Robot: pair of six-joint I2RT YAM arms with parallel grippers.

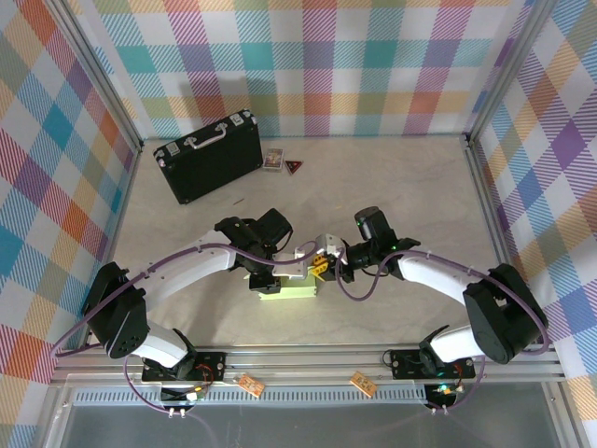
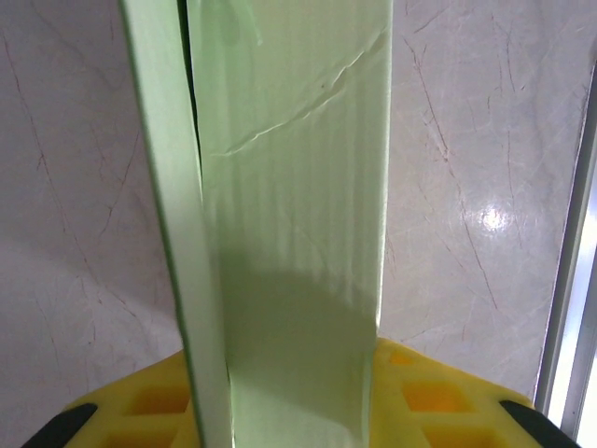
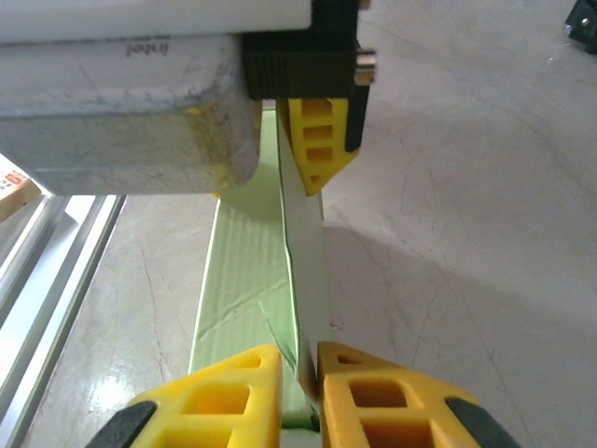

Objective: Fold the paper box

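Right gripper (image 3: 300, 383) slightly open around paper box (image 3: 244, 271) flap (left gripper (image 2: 294, 401) seemingly alongside)

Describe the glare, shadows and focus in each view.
Left wrist: a bright glare spot on the table, a soft shadow across the lower paper box. Right wrist: sheen on the table at lower left, a shadow on it right of the box wall. Top external: even, diffuse light, no harsh glare.

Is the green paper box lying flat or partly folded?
Partly folded: a wall of the paper box stands upright from its flat panel, between the right gripper's parted fingers.
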